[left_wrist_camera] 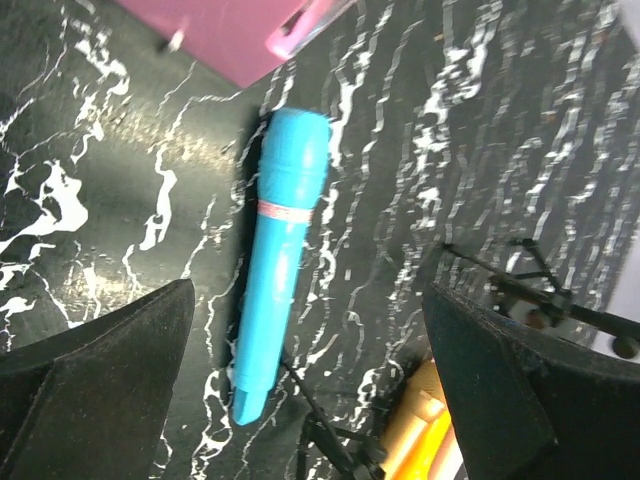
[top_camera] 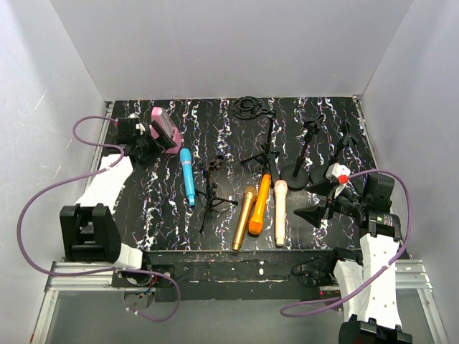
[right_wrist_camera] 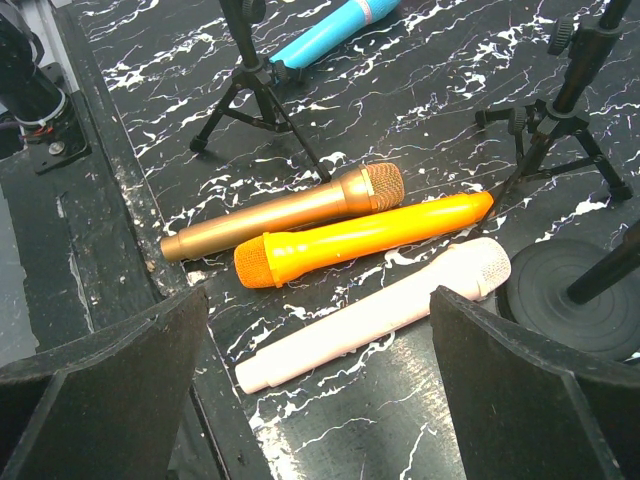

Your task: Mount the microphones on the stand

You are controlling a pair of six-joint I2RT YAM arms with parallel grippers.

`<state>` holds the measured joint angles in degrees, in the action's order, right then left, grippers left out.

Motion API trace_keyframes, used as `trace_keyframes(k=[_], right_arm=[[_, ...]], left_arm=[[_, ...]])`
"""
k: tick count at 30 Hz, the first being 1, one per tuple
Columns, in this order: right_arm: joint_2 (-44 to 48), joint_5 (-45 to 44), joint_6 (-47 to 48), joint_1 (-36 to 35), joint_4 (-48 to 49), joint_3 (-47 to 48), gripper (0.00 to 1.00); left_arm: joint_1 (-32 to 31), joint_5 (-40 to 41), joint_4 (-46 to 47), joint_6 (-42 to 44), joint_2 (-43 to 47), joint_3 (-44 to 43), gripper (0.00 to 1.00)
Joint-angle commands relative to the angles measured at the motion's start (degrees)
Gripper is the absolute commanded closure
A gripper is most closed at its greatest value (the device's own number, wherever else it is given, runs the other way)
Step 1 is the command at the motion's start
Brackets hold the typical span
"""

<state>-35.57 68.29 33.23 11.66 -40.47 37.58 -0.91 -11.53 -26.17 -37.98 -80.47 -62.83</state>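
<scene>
Lying flat, the cyan-blue microphone [left_wrist_camera: 280, 250] sits under the empty, wide-open left gripper [left_wrist_camera: 305, 380], while the gold [right_wrist_camera: 290, 212], orange [right_wrist_camera: 360, 238] and peach-pink microphones [right_wrist_camera: 380, 310] sit to the left of the likewise open right gripper [right_wrist_camera: 320, 390].

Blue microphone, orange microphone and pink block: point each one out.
blue microphone [left_wrist_camera: 275, 285], left wrist view, mid body.
orange microphone [right_wrist_camera: 375, 235], right wrist view, mid handle.
pink block [top_camera: 165, 129], top external view, upper face.

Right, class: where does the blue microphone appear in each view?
Top external: blue microphone, left of centre.
Left wrist: centre of picture.
Right wrist: top edge, partly cropped.
Shared landmark: the small black tripod beside it.
</scene>
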Motion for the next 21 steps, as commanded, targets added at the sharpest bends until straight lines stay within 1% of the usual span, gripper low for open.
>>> trace_keyframes(k=[1, 4, 11, 13, 15, 20, 21], right_arm=[[0.5, 0.4, 0.6, 0.2, 0.0, -0.6, 0.02], [0.4, 0.5, 0.6, 0.2, 0.0, -0.6, 0.02], [0.5, 0.5, 0.6, 0.2, 0.0, -0.7, 0.02], [0.8, 0.5, 0.6, 0.2, 0.0, -0.7, 0.02], [0.8, 0.5, 0.6, 0.2, 0.0, -0.7, 0.02], [1.0, 0.6, 0.7, 0.2, -0.1, -0.8, 0.02], [1.0, 0.6, 0.7, 0.2, -0.2, -0.7, 0.02]], left_arm=[[0.0, 0.5, -3.0, 2.5, -5.6, -1.2, 0.02], [-0.3, 0.9, -4.3, 2.6, -9.6, -2.6, 0.02], [-3.4, 7.7, -7.6, 2.6, -16.6, -7.2, 0.02], [-4.8, 10.1, -9.9, 2.9, -19.1, -9.9, 0.02], [-6.6, 14.2, -12.5, 2.2, -21.7, -12.7, 0.02], [-11.7, 19.3, -14.8, 2.6, -26.7, -17.4, 0.04], [-12.4, 20.2, -15.5, 2.3, -27.5, -18.3, 0.07]])
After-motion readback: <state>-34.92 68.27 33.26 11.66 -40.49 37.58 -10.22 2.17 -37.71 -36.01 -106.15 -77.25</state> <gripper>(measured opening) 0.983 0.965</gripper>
